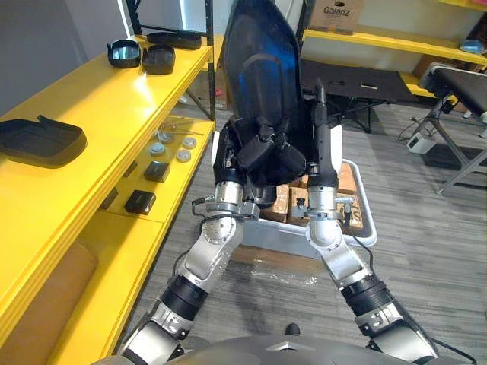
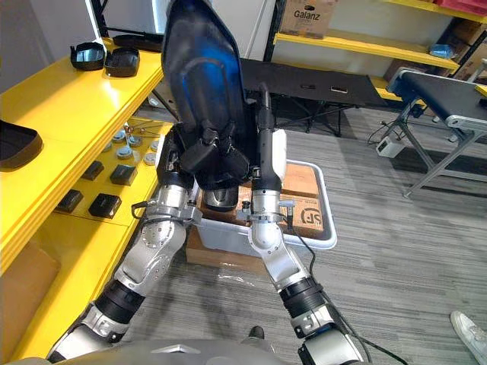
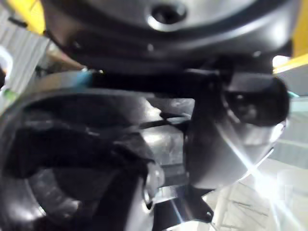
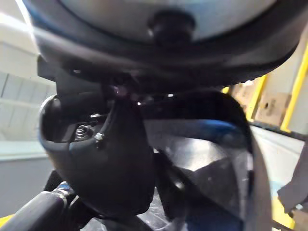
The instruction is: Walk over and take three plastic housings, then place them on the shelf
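Note:
I hold a large black plastic housing [image 1: 262, 68] upright between both hands, above a grey bin [image 1: 364, 228]. My left hand [image 1: 260, 154] is at its lower left side, with fingers and thumb curled round the lower edge. My right hand [image 1: 324, 141] lies flat against the housing's right side, fingers straight and pointing up. In the wrist views the glossy housing [image 3: 96, 139] [image 4: 202, 144] curves close past each thumb. More black housings lie on the yellow shelf's top level: a flat one [image 1: 39, 140] near me and smaller ones [image 1: 141, 55] at the far end.
The yellow shelf [image 1: 91, 114] runs along my left; its lower level holds small black blocks [image 1: 140, 201] and round metal parts [image 1: 172, 146]. The bin holds cardboard boxes [image 2: 300, 199]. A black table [image 1: 358, 82] and metal frames [image 1: 456, 129] stand behind and to the right. A person's shoe [image 2: 468, 331] shows at lower right.

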